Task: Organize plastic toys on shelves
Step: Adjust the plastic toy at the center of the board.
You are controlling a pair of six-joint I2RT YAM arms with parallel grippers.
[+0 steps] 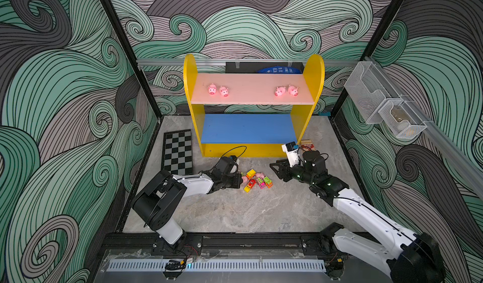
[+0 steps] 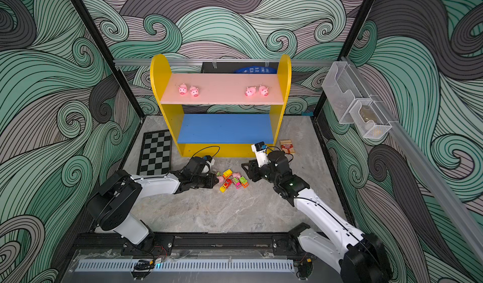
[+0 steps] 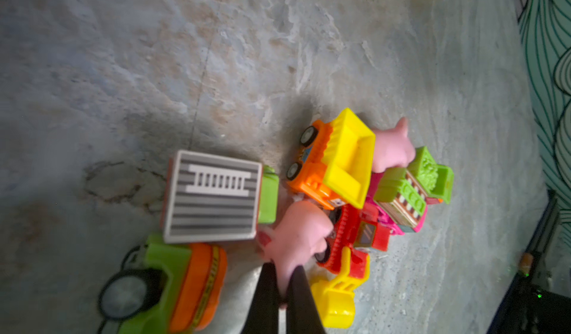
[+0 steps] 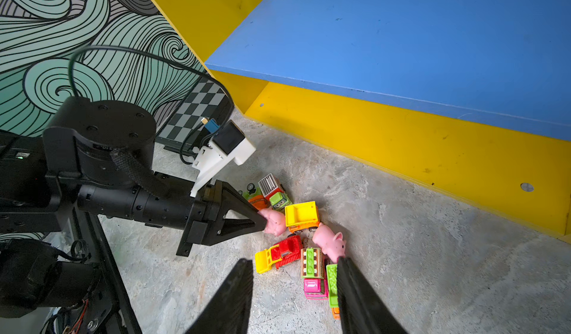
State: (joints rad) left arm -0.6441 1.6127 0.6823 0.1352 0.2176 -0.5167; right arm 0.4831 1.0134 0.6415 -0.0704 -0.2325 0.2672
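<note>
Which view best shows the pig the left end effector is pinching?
Right wrist view: the pig is sharp, pinched by the left end effector. The left wrist view shows it close but blurred; both top views show only a pink sliver.

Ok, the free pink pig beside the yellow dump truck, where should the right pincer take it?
Grip the pig across its rounded body behind the head, from above. The yellow dump truck and striped truck crowd it; only its flank toward the shelves faces bare floor, so coming sideways may nudge the pile.
</note>
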